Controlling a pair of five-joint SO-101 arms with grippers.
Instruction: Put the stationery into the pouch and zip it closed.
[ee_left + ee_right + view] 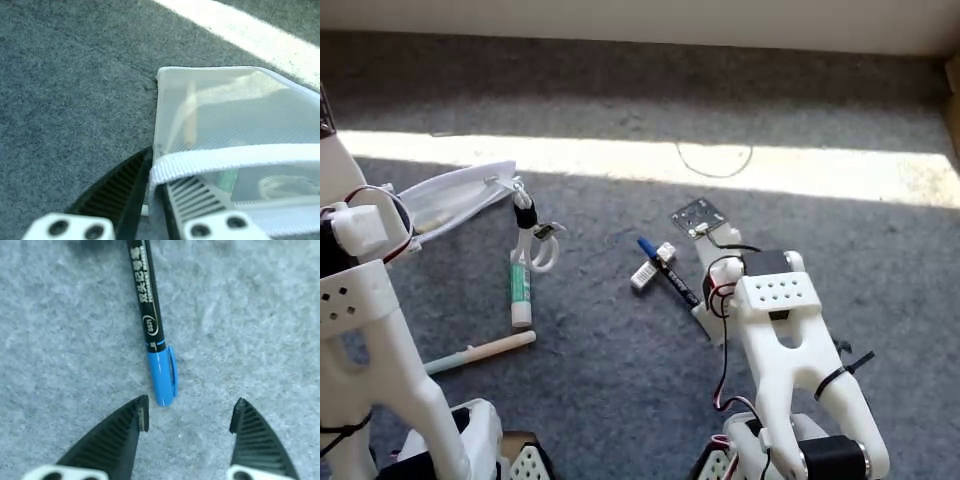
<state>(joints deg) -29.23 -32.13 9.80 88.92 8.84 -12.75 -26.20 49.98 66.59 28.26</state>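
Near the carpet's middle lies the marker, light, stiff and smooth; its round barrel may roll, so take it across the body just behind the blue cap. The right arm bends nose-down over that cap, jaws spread. Toward the left edge, the left arm is held high, jaws pinching the soft mesh pouch by its rim

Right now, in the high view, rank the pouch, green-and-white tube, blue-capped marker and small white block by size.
1. pouch
2. green-and-white tube
3. blue-capped marker: about the tube's length, only thinner, so a close call
4. small white block
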